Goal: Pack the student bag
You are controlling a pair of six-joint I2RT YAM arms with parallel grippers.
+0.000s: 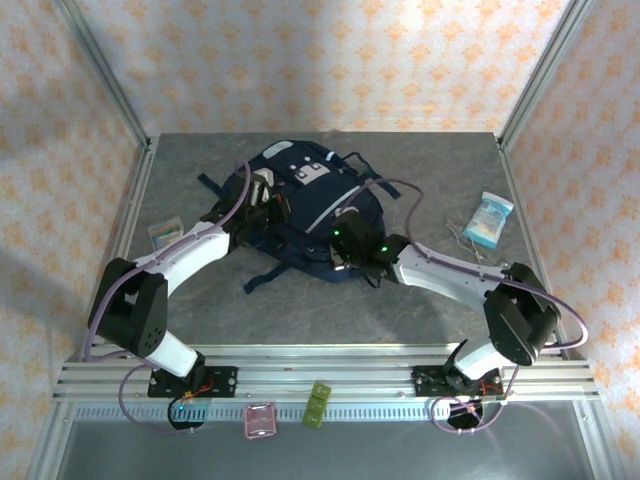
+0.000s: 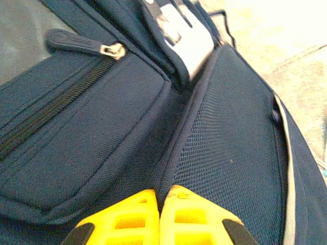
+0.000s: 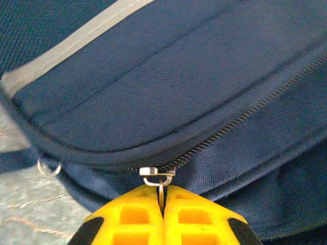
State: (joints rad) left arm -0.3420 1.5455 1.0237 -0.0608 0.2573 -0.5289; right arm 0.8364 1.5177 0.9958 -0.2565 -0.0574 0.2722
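The student bag [image 1: 305, 200], navy blue with a thin white stripe and grey-white patches, lies flat in the middle of the table. My left gripper [image 1: 268, 207] is on its left side. In the left wrist view the yellow fingers [image 2: 159, 196] are shut on a raised piped seam of the bag [image 2: 179, 143], beside a mesh panel. A closed zipper with a dark rubber pull [image 2: 76, 42] runs to the upper left. My right gripper [image 1: 341, 246] is at the bag's near edge. Its fingers [image 3: 162, 190] are shut on the metal zipper pull [image 3: 157, 176] of the main zipper.
A pale blue packet [image 1: 489, 220] lies on the table at the right. A small clear box [image 1: 165, 233] sits at the left. A pink item [image 1: 261, 420] and a green item [image 1: 317, 404] rest on the front rail. Dark straps [image 1: 265, 275] trail from the bag.
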